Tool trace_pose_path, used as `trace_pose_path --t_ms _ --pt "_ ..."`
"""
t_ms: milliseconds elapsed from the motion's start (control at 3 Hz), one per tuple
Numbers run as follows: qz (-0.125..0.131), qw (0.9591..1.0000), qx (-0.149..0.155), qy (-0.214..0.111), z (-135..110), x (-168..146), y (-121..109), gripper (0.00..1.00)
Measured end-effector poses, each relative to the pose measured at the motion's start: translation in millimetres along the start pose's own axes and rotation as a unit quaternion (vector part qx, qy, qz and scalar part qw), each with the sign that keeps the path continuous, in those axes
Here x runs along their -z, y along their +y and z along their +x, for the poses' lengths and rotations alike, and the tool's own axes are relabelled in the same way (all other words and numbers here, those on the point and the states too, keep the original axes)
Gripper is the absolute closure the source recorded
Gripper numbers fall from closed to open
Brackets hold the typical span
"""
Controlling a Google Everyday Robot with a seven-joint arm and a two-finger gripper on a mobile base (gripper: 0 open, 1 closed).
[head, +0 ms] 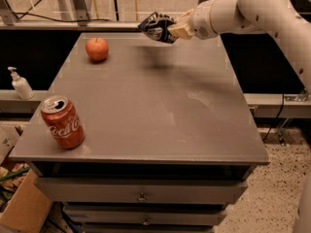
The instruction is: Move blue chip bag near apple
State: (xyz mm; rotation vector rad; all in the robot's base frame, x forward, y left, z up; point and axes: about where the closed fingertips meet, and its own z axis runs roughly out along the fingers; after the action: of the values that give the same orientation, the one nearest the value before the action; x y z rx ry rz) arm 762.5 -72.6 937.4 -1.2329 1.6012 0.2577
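The blue chip bag (156,26), dark navy and crinkled, hangs in the air above the far edge of the grey table (146,110). My gripper (174,29) is shut on its right end, with the white arm reaching in from the upper right. The apple (97,49), red-orange, rests on the table at the far left, some way left of and below the bag.
A red Coca-Cola can (63,122) stands at the near left corner. A white pump bottle (20,83) stands on a ledge left of the table. A cardboard box (24,208) lies on the floor at lower left. Drawers are below the tabletop.
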Motion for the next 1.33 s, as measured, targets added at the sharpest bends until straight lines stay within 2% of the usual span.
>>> trace_pose_path --t_ms 333,667,1000,1333 --pt "-0.006 0.9991 0.027 -0.031 -27.3 -12.2 2.7 1.0" --pt "-0.02 0.9976 0.049 -0.045 -41.9 -33.1 14.8 1.0" --pt "-0.035 0.9963 0.071 -0.034 -42.7 -57.2 29.7 1.0" --pt "-0.049 0.9951 0.085 -0.015 -31.6 -80.4 38.5 1.0"
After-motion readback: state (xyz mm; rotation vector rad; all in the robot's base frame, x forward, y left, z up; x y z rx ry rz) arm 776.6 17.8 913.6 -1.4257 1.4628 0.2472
